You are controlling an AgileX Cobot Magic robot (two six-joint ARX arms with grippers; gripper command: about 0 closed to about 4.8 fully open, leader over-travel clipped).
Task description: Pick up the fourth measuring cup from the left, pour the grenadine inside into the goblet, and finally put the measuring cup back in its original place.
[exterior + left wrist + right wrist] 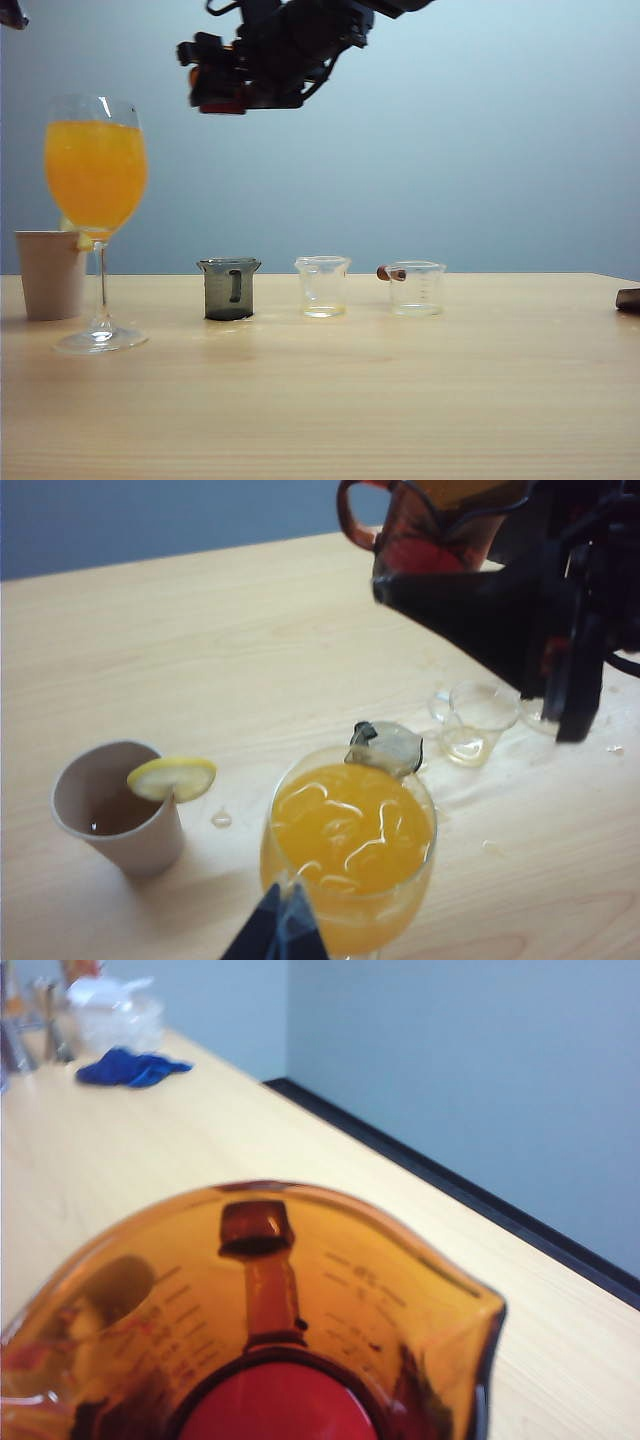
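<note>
The right tool [215, 90], to the right of the goblet [96, 170], grips the amber cup [250, 1320]; grenadine [275, 1405] unpoured. The left tool [280, 930], beside the goblet: shut and empty.

- Right gripper [240, 85]: black angular housing, looped black cables, red-orange accents near its tip.
- Left gripper [283, 930]: only dark blue-black pointed fingers [270, 935] show.

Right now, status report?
Right gripper shut on amber measuring cup, airborne, grenadine inside. Left gripper above goblet, shut and empty. Nothing blocking.
</note>
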